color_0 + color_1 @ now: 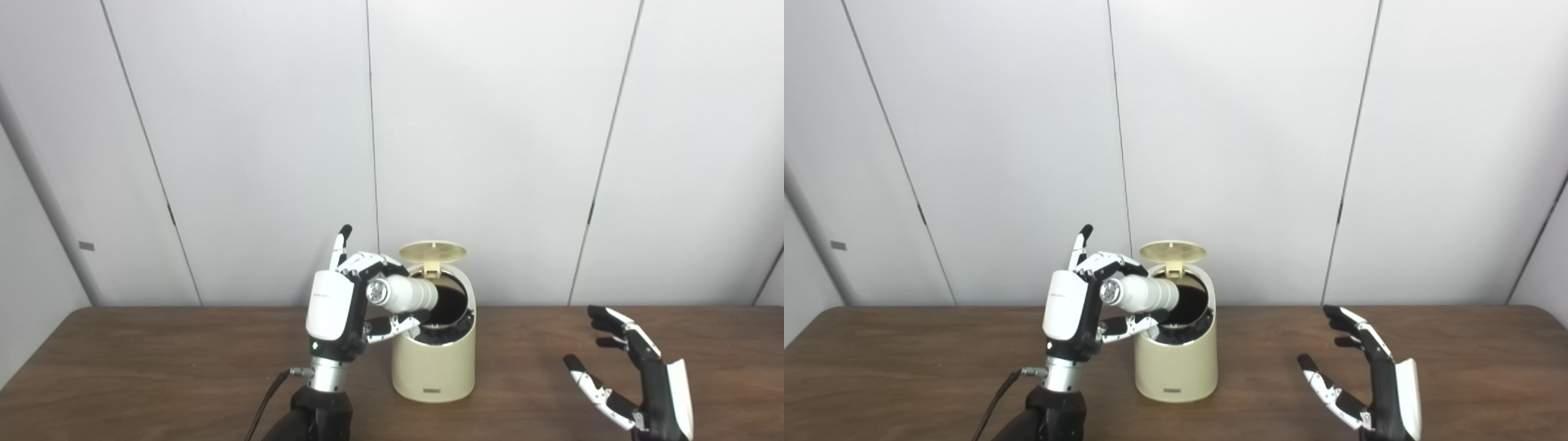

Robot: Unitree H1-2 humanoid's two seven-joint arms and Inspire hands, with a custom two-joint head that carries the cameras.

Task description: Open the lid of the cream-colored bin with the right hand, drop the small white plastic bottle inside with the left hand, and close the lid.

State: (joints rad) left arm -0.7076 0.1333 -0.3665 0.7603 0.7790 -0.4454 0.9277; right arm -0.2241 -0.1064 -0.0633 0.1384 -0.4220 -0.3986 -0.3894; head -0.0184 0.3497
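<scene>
Table [153,367]: brown wood, grey wall panels [245,153] at the far edge.
Left hand [343,306]: we're gripping the bottle [407,293], tipped into the bin [435,361] mouth.
Lid [432,251]: up.
Right hand [631,373]: fingers spread, holding nothing, right of the bin.

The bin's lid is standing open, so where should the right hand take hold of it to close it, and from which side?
Probably the raised free edge of the lid, opposite its hinge tab. The lid stands tilted back above the cream-colored bin, so pressing that top edge forward and down should swing it shut. The right hand, open and apart from the bin, is best brought in from the right, clear of the left hand holding the bottle.
</scene>
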